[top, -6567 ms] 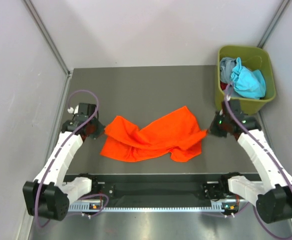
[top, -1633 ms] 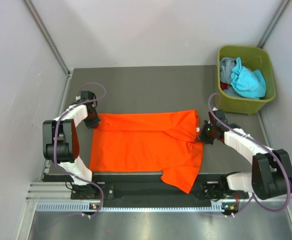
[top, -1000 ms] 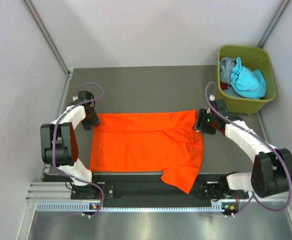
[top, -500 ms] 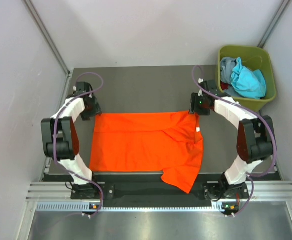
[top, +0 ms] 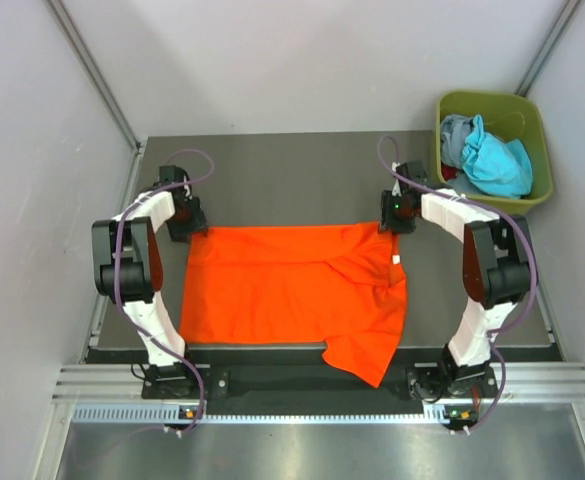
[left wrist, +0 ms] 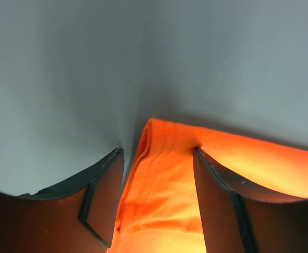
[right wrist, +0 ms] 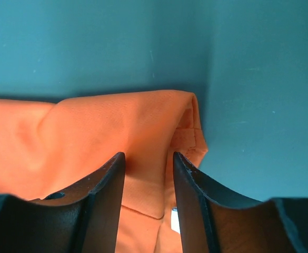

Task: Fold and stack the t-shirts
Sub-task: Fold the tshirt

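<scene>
Parted fingers (left wrist: 225, 216) at orange t-shirt (top: 292, 285) corners

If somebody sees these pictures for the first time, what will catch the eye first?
The bright orange t-shirt, spread almost flat in the middle of the dark table, with the left gripper and the right gripper at its two far corners. Next, the olive-green bin at the far right corner, holding crumpled teal-blue and grey t-shirts.

Evenly lit and sharp overhead. Soft and blurry in wrist views, shadow just beyond orange t-shirt (top: 292, 290); teal cast on right.
</scene>
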Action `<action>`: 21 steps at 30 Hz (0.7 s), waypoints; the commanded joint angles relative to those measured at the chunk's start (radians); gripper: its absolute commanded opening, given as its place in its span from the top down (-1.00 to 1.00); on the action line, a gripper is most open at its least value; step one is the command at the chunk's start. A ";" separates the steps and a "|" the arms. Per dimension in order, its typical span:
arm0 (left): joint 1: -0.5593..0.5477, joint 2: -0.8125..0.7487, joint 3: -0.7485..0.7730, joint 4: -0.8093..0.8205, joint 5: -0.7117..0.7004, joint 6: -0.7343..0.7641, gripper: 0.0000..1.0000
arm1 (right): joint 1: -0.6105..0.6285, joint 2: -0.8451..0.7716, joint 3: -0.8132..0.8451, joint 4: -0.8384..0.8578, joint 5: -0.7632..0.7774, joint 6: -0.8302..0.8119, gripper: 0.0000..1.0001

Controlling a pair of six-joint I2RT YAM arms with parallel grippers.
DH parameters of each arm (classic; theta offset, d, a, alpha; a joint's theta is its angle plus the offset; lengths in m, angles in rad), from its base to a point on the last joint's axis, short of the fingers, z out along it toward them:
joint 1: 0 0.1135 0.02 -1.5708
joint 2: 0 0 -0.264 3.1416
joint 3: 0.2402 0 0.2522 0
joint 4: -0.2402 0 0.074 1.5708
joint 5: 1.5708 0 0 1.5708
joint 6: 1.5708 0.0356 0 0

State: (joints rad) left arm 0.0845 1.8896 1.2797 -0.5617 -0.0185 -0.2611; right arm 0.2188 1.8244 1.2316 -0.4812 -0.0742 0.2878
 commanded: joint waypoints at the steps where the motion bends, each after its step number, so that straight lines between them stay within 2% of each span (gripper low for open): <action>1: 0.006 0.017 0.040 0.063 0.072 0.019 -0.19 | -0.019 0.013 0.049 0.012 -0.013 -0.015 0.17; 7: 0.008 0.045 0.063 0.071 0.097 0.010 -0.14 | -0.042 0.042 0.069 0.024 -0.029 -0.029 0.16; 9: 0.008 0.054 0.064 0.075 0.097 0.003 -0.06 | -0.048 0.055 0.088 0.023 -0.036 -0.032 0.16; 10: 0.008 0.057 0.066 0.080 0.100 0.000 -0.01 | -0.050 0.065 0.094 0.023 -0.038 -0.032 0.17; 13: 0.011 0.065 0.070 0.085 0.100 -0.009 0.35 | -0.053 0.081 0.117 0.019 -0.053 -0.026 0.24; 14: 0.011 0.069 0.073 0.088 0.097 -0.010 0.58 | -0.052 0.084 0.124 0.021 -0.067 -0.024 0.30; 15: 0.015 0.071 0.073 0.089 0.094 -0.012 0.70 | -0.053 0.087 0.129 0.021 -0.071 -0.021 0.35; 16: 0.021 0.081 0.078 0.086 0.083 -0.016 1.00 | -0.052 0.096 0.135 0.021 -0.067 -0.013 0.48; 17: 0.021 0.085 0.082 0.080 0.083 -0.017 1.00 | -0.052 0.098 0.135 0.021 -0.067 -0.012 0.49; 18: 0.029 0.089 0.087 0.079 0.069 -0.027 1.00 | -0.055 0.099 0.140 0.024 -0.056 -0.006 0.67; 21: 0.043 0.085 0.089 0.089 0.034 -0.041 1.00 | -0.056 0.099 0.152 0.032 -0.013 0.001 0.90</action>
State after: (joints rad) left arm 0.1001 1.9556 1.3449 -0.5049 0.0631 -0.2859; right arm 0.1734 1.9179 1.3258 -0.4774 -0.1192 0.2813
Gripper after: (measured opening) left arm 0.026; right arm 0.074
